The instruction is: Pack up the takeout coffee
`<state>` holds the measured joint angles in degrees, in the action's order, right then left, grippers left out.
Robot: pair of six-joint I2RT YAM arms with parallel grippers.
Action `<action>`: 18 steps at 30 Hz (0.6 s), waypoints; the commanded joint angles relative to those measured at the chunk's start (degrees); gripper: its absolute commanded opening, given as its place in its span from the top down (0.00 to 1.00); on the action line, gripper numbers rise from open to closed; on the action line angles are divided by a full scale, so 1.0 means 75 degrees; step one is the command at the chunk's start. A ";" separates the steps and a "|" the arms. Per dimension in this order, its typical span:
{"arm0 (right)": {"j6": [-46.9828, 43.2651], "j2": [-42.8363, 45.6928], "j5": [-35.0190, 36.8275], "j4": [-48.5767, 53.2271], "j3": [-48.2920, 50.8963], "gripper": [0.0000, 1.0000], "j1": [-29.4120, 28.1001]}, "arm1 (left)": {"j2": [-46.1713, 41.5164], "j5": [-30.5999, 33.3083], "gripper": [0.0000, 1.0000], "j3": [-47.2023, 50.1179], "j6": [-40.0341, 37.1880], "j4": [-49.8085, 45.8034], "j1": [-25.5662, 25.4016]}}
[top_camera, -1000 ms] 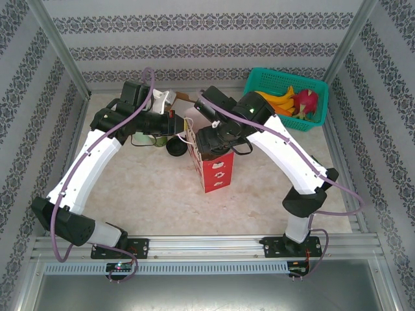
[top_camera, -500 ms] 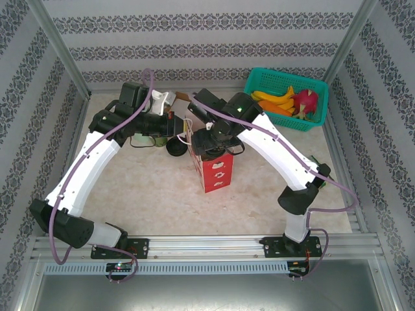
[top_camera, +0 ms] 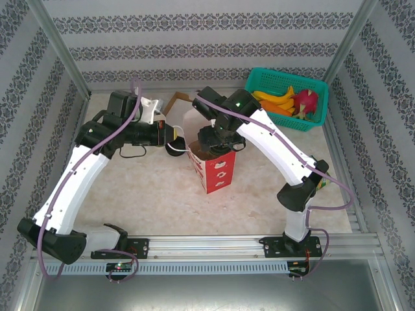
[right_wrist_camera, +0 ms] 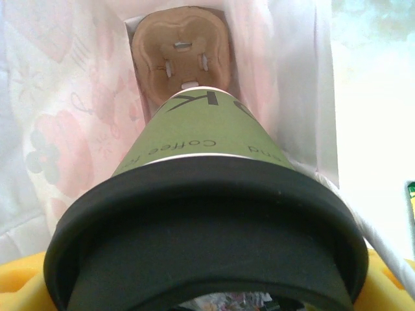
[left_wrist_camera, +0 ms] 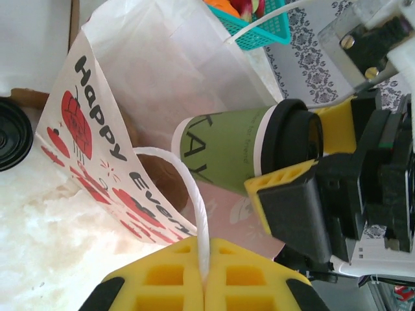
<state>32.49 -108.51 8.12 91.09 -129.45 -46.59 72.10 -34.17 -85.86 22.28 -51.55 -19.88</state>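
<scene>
The takeout coffee point(left_wrist_camera: 224, 150), a green cup with a black lid point(right_wrist_camera: 207, 227), lies tilted with its base pointing into the mouth of the red-and-white paper bag point(top_camera: 213, 170). My right gripper point(top_camera: 217, 137) is shut on it near the lid, one yellow finger point(left_wrist_camera: 285, 188) against its side. My left gripper point(left_wrist_camera: 205, 285) is shut on the bag's white cord handle point(left_wrist_camera: 193, 194) and holds it out to the left. Down in the bag lies a brown pulp carrier point(right_wrist_camera: 181, 55), straight beyond the cup's base.
A teal basket point(top_camera: 285, 97) of fruit stands at the back right. A loose black lid point(left_wrist_camera: 10, 133) lies on the table left of the bag. A brown cardboard piece point(top_camera: 174, 103) sits behind the bag. Metal posts and patterned walls close in the table.
My left arm has swung left, drawing the handle out and the bag's mouth wider. My right gripper has lowered the cup into the bag's mouth.
</scene>
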 commanded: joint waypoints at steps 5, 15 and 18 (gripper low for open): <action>-0.0241 -0.0166 0.0036 0.0206 -0.0003 0.42 0.0021 | -0.0349 0.0043 1.00 0.0298 0.0077 0.0002 0.0091; -0.0368 -0.0781 -0.0110 0.0476 -0.0674 0.43 -0.0128 | -0.0238 -0.1474 0.98 0.0607 0.0121 0.0759 0.0094; -0.0404 -0.0918 -0.0046 0.0610 -0.0857 0.43 -0.0131 | -0.0273 -0.1971 0.93 0.0677 0.0072 0.0966 0.0079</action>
<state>30.46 -113.36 8.03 92.33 -133.88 -47.13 70.46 -43.09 -81.21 22.81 -47.75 -19.75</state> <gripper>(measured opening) 0.827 0.063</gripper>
